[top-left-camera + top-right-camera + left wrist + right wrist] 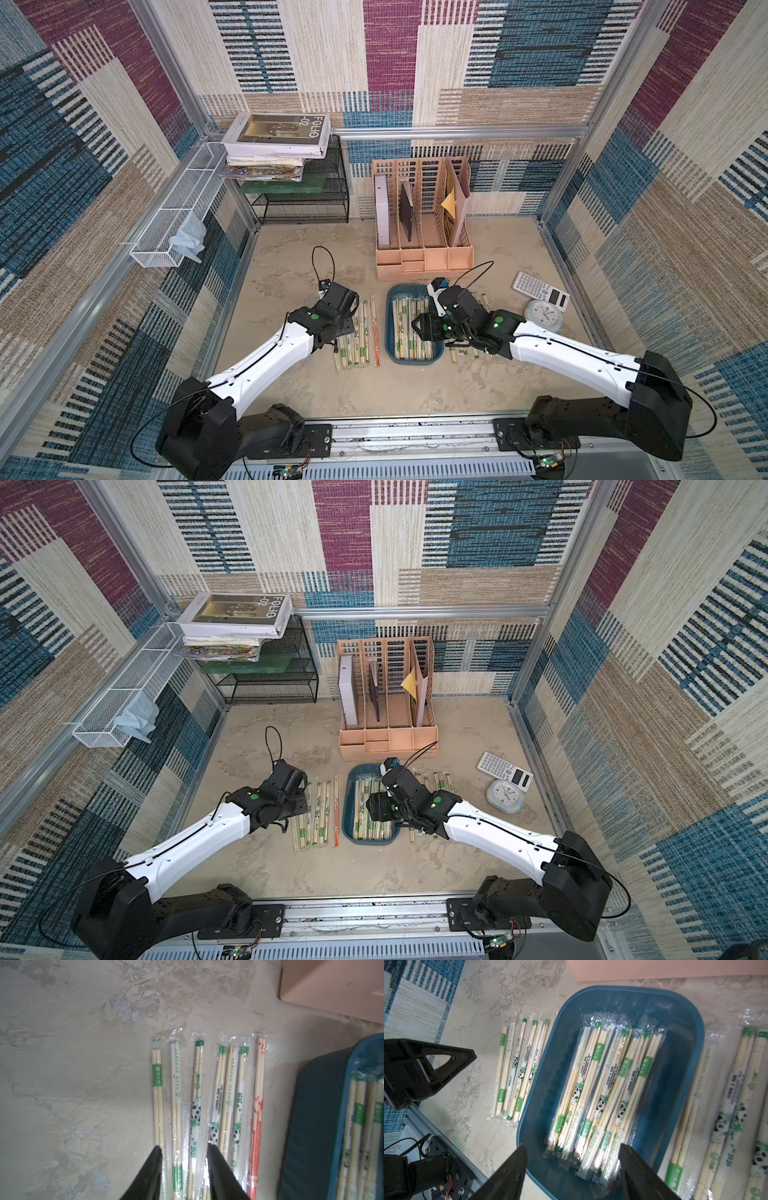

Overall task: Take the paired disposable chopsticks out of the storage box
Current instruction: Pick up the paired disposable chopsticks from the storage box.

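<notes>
Right wrist view shows the job about half done: a thick pile of the paired disposable chopsticks (602, 1088) lies in the storage box (679, 1059), while rows (517, 1072) already out lie flat on the table (483, 1022) on both sides of the box. The right gripper (573, 1145) hangs spread wide and empty over that pile, and the left gripper (184, 1145) stands parted astride two pairs beside the box, pinching neither. They are thin pale bamboo in crinkly clear wrappers, green-banded, some panda-printed.

Patchwork woven walls (390, 62) and aluminium framing (457, 132) surround a mottled beige floor (415, 395).
</notes>
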Motion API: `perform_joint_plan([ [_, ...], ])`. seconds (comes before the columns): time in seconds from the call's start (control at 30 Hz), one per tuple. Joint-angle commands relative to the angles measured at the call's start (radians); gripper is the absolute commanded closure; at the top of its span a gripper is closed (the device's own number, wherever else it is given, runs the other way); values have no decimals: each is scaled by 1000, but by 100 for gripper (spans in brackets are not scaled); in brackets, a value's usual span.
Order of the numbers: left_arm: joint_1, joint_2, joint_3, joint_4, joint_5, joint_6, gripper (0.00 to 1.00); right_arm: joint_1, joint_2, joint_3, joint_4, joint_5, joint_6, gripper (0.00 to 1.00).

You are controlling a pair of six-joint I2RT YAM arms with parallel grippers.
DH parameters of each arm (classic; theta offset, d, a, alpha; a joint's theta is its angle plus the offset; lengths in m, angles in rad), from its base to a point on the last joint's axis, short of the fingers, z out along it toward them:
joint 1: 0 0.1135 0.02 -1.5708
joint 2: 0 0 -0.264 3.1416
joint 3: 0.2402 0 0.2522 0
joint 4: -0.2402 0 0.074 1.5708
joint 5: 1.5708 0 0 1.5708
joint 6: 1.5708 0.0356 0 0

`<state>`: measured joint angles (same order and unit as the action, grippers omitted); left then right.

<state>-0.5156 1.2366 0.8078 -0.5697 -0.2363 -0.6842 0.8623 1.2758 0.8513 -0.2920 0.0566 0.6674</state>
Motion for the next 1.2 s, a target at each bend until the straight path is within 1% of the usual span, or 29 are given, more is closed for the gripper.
perform_joint_plan([
  [0.0, -15, -1, 13, 13, 97, -49, 61, -14, -9, -8, 0, 10, -18, 27],
  [0.07, -31, 7, 28, 26, 119, -72, 61, -25, -18, -17, 7, 4, -20, 27],
  [0.27, -130, 80, 112, 32, 104, -117, 61, -55, -53, -47, 11, -12, -24, 27],
  [0.5, -253, 232, 247, 27, 78, -141, 61, -99, -118, -97, 10, -24, -24, 27],
  [0.7, -330, 376, 360, 21, 66, -159, 63, -128, -163, -127, -9, -31, -24, 27],
  [0.9, -374, 525, 481, -13, 51, -155, 67, -150, -199, -165, -15, -40, -22, 27],
  [1.17, -382, 660, 562, -31, 42, -147, 72, -157, -227, -186, -30, -49, -16, 27],
])
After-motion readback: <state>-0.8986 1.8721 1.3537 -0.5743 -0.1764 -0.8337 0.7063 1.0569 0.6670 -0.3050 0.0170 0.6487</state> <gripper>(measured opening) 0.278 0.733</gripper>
